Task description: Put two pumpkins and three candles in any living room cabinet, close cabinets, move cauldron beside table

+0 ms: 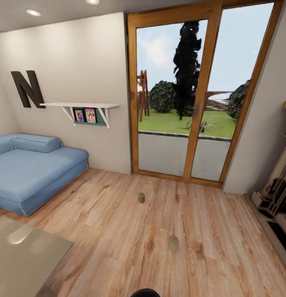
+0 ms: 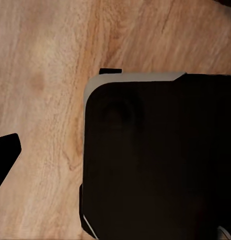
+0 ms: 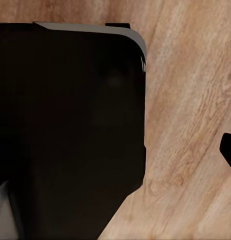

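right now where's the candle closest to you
In the head view the nearer candle stands upright on the wooden floor, right of the glass table; a second candle stands farther off, toward the glass door.

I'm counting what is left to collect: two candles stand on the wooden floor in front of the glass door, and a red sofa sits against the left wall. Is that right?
Not quite. The sofa is blue, not red, as the head view shows. The rest holds: two candles, one farther and one nearer, stand on the wooden floor in front of the glass door, and the sofa sits against the left wall.
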